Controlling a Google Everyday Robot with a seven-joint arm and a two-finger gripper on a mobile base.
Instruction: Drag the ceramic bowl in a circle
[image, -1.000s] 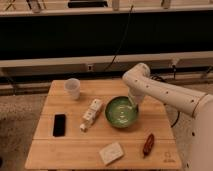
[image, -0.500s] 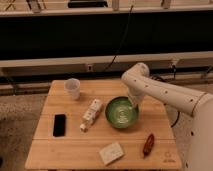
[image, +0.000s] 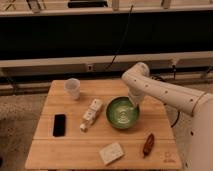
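Observation:
The ceramic bowl (image: 121, 113) is a round glossy green bowl with a paler inside. It sits right of the middle of the wooden table (image: 50, 150). My white arm reaches in from the right and bends down over the bowl. My gripper (image: 135, 103) is at the bowl's far right rim, pointing down into it. The small white cup (image: 73, 88) stands at the table's far left corner, apart from the bowl.
A white bottle-like object (image: 90, 114) lies just left of the bowl. A black phone (image: 59, 124) lies at the left. A white block (image: 111, 152) and a brown oblong object (image: 148, 144) lie near the front edge. A dark wall runs behind.
The bowl has not moved, with the gripper staying at its far right rim. The other objects have not moved.

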